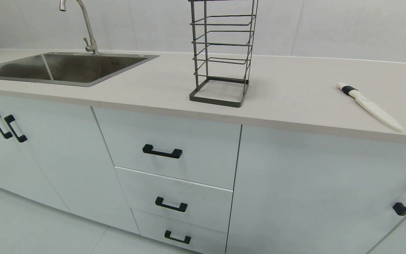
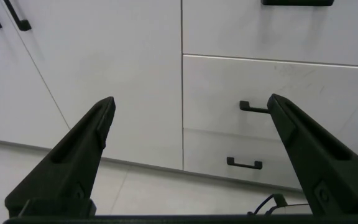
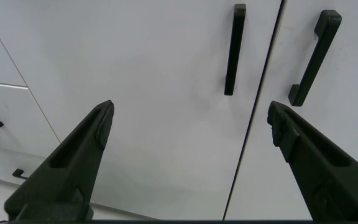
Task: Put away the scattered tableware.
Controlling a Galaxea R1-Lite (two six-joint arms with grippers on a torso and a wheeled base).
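Quick rundown: the knife [image 1: 368, 106], white w/ a black band near one end, lay flat on the counter [image 1: 294, 81] at the right of the head view. It ran diagonally, w/ the banded end toward the wall and the other end close to the counter's front edge. Well apart from it, a black wire rack [image 1: 220, 53] stood upright around top centre. The sink [image 1: 83, 67] sat at upper left w/ the tap [image 1: 86, 28] behind it. Under the counter, three drawers [image 1: 196, 141] were stacked in the middle of the frame. The left gripper [image 2: 191, 102] had its two black fingers spread wide apart w/ nothing btw them. It faced the cabinet front, and two drawer handles [image 2: 244, 164] showed past the fingers. The right gripper [image 3: 190, 107] was the same deal, fingers wide apart and gripping nothing. It pointed at a pair of white doors [image 3: 166, 93] w/ two vertical black door handles [image 3: 232, 50] side by side. Neither gripper was touching the knife, which just sat on the counter.
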